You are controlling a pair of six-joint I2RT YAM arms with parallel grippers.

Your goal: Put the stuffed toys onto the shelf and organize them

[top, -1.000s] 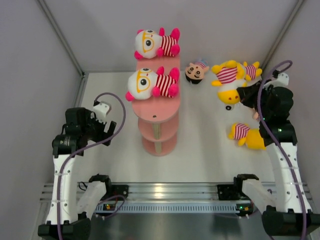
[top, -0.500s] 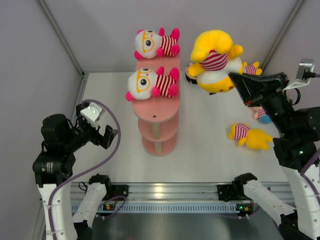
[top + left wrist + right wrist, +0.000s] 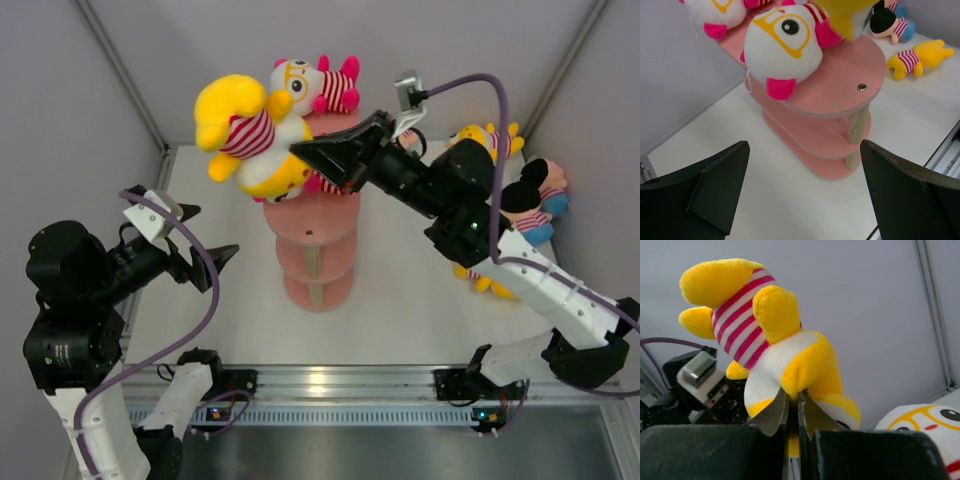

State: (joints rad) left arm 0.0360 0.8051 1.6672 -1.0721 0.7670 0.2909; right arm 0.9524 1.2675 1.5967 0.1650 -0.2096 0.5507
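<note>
Yellow bear (image 3: pixel 245 140) pinched at tip of right end effector (image 3: pixel 298 152), above shelf (image 3: pixel 320 215) top; left end effector (image 3: pixel 211 233) spread wide.

Premises are presenting as a robotics laboratory test cell. A silver slotted aluminium mounting rail (image 3: pixel 330 383) is anchoring two black-and-white robot arms (image 3: pixel 80 330). Beyond the rail, a plain white tabletop (image 3: pixel 400 300) is sitting enclosed by matte grey wall panels (image 3: pixel 60 120) and bare metal corner struts (image 3: pixel 122 75). Purple cables (image 3: pixel 470 78) are looping above the rail.
</note>
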